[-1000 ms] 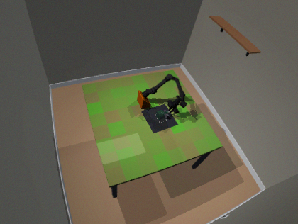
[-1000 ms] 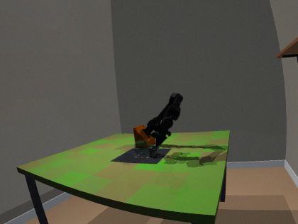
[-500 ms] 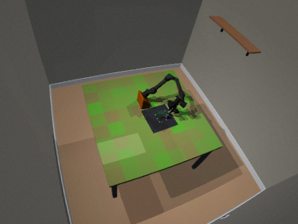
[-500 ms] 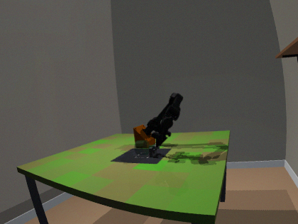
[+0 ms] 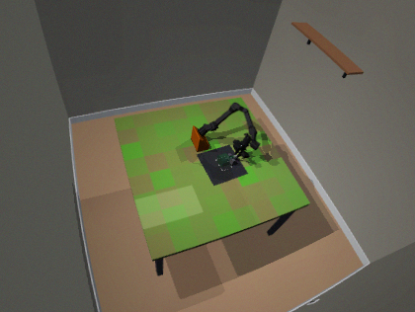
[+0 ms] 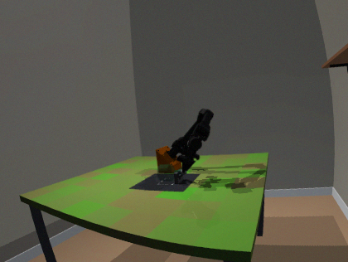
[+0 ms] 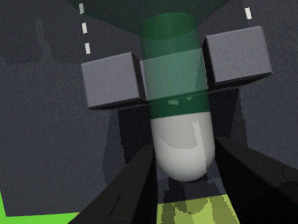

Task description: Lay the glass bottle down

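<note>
The grey U-shaped rest (image 7: 112, 80) presents two matt, block-shaped uprights, with the neck of the glass bottle (image 5: 224, 159) (image 6: 166, 179) (image 7: 175, 67) located between them; whether the neck touches the rest's base cannot be determined. The bottle is translucent green, its cylindrical neck ending in a glossy white, rounded cap (image 7: 184, 145). The gripper (image 5: 232, 160) (image 6: 179, 179) (image 7: 184, 149) is clamped on the capped end, one black finger per side. The body lies over the dark, flat mat (image 5: 215, 178) (image 6: 145, 185) (image 7: 45, 165), near the white dashes (image 7: 85, 28); full containment within the outline cannot be confirmed.
</note>
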`<state>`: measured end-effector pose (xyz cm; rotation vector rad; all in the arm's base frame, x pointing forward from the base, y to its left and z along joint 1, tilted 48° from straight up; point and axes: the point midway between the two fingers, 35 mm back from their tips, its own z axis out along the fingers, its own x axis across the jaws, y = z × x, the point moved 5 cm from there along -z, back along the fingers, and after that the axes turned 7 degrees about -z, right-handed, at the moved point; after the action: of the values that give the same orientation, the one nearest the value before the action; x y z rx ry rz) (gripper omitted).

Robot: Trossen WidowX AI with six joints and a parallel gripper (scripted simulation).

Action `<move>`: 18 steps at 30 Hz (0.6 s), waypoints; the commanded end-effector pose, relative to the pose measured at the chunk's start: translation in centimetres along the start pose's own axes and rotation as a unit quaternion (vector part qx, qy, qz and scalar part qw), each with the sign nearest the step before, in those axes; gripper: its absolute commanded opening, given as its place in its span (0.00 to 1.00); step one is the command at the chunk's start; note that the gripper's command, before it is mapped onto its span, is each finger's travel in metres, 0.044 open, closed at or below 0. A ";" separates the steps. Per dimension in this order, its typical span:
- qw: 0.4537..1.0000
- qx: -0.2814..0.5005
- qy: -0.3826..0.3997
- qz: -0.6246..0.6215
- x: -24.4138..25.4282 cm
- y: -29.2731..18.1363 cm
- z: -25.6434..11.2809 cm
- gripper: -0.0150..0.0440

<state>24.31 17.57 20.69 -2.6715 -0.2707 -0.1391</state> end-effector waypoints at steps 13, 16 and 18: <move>1.000 0.002 0.001 -0.001 0.0 0.0 0.0 0.43; 1.000 0.002 0.001 -0.001 0.0 0.0 0.0 0.48; 1.000 0.002 0.001 -0.001 0.0 0.0 0.0 0.57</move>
<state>24.29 17.59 20.63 -2.6658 -0.2714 -0.1407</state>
